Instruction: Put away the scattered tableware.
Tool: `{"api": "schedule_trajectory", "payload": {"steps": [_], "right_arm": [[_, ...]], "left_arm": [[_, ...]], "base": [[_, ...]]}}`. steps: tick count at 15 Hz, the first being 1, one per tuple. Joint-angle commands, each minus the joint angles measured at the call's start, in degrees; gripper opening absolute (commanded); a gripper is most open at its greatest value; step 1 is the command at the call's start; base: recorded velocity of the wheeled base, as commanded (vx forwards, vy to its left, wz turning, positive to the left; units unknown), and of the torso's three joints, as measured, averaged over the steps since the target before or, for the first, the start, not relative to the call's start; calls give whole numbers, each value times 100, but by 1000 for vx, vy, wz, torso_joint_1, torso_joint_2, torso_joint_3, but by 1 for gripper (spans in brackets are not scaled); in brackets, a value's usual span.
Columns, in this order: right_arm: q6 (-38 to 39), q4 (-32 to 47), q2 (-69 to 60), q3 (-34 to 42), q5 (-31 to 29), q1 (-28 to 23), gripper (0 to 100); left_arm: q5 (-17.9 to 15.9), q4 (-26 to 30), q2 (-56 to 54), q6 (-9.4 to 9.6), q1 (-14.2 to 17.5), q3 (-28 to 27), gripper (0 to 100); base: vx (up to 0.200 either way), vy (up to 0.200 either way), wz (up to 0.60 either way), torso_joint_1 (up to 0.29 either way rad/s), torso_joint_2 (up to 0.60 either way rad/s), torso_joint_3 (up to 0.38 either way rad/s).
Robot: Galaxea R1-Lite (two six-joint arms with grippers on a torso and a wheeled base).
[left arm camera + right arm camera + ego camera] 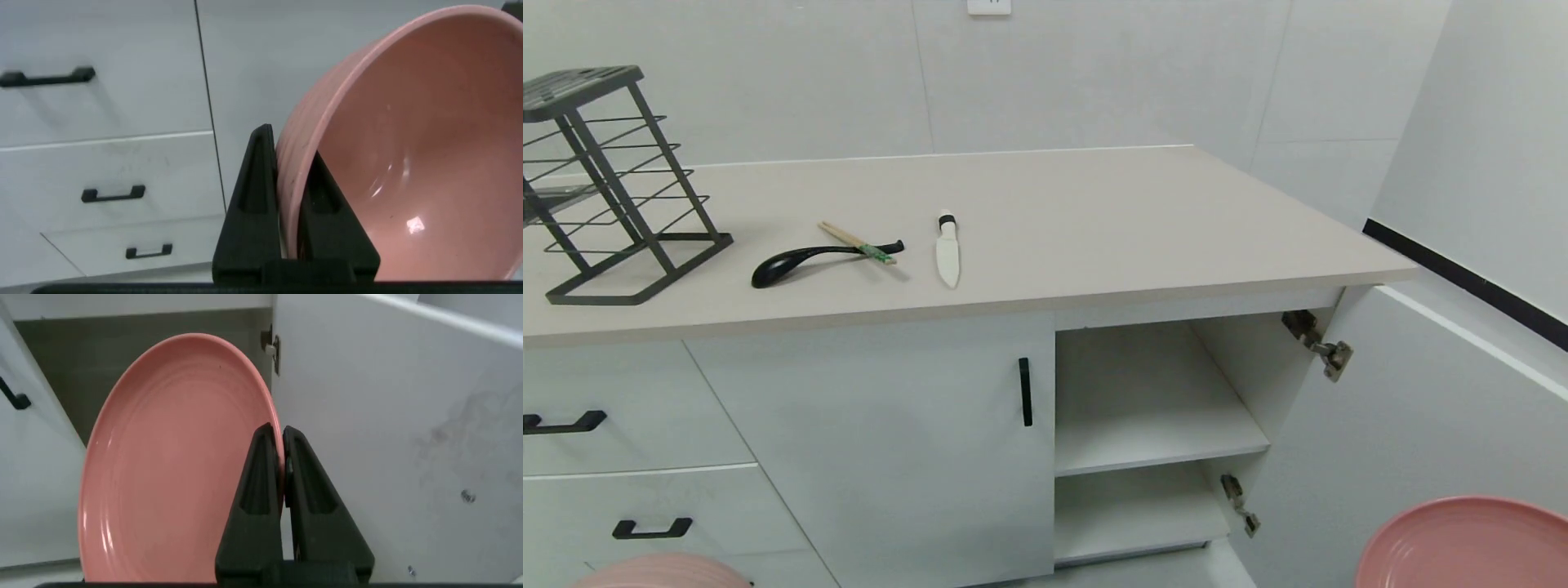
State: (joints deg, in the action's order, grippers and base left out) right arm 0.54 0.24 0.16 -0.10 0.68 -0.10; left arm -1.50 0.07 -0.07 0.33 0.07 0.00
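Observation:
My left gripper is shut on the rim of a pink bowl, held low in front of the drawers; the bowl's edge peeks in at the bottom left of the head view. My right gripper is shut on the rim of a pink plate, whose edge shows at the bottom right, in front of the open cabinet door. On the countertop lie a black spoon, a pair of chopsticks across its handle, and a white knife.
A black wire rack stands at the counter's left end. The right cabinet is open, with two bare shelves. The left cabinet door and the drawers are closed. A wall rises behind the counter.

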Motion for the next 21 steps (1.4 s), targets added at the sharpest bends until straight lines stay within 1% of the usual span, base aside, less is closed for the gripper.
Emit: {"api": "schedule_trajectory", "payload": {"steps": [1,3,6,8,11,15,17,21], "right_arm": [[-1,-7,2,1,2,1,0],[-1,-7,2,1,2,1,0],[-10,-7,2,1,2,1,0],[-10,-7,2,1,2,1,0],[-10,-7,2,1,2,1,0],[-10,-7,2,1,2,1,0],[-10,-7,2,1,2,1,0],[-10,-7,2,1,2,1,0]], "left_arm": [[1,-7,7,2,1,0,0],[1,-7,7,2,1,0,0],[1,-7,7,2,1,0,0],[1,-7,7,2,1,0,0],[1,-7,7,2,1,0,0],[9,-16,7,-7,1,0,0],[-26,-7,7,11,1,0,0],[-26,-7,7,-15,1,0,0]], "base": [[0,0,0,-246,349,188],[0,0,0,-261,344,117],[200,0,0,-253,320,133],[0,0,0,-112,273,124],[0,0,0,-22,214,36],[0,0,0,-2,19,13],[200,0,0,0,7,46],[0,0,0,0,0,0]]}}
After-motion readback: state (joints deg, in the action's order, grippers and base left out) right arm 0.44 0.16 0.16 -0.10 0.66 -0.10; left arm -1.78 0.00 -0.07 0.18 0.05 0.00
